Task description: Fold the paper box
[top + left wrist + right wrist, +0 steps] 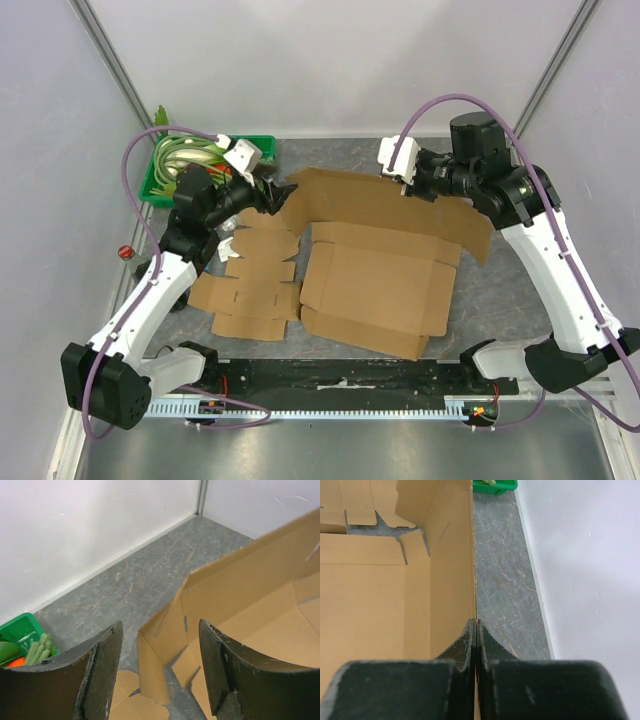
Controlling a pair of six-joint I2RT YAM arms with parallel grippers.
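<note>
Cardboard box (pixel 375 270) lay open mid-table (pixel 500 290), back wall raised
The right gripper (pixel 476 626) was pinched tight on that wall's top edge; the left gripper (pixel 160 630) stood with jaws apart at the wall's left corner.

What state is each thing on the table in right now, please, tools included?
paper box: partly folded, rear wall raised.
left tool: open, by the rear wall's corner flap.
right tool: shut on the rear wall's top edge.
second cardboard blank: flat, unfolded.
green bin: holds vegetables.
</note>
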